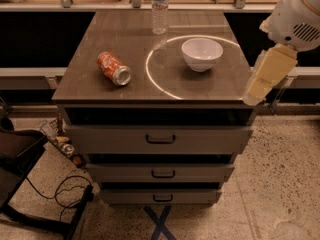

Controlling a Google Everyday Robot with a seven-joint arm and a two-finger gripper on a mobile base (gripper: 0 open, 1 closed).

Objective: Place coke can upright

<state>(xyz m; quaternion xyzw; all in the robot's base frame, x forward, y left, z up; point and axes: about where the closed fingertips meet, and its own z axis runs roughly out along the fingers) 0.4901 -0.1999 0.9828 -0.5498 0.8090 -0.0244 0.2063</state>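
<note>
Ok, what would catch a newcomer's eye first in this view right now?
The coke can lies on its side on the left of the cabinet top, one silver end facing front-right. Right of centre, a white bowl sits inside a bright ring of light, with a clear water bottle upright near the back edge. The gripper hangs off the top's front right corner, far from the can.

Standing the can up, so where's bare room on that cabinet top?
Bare: the front strip near the coke can, and the back-left corner beside the water bottle. Also open around the white bowl. The gripper hangs off the right edge.
</note>
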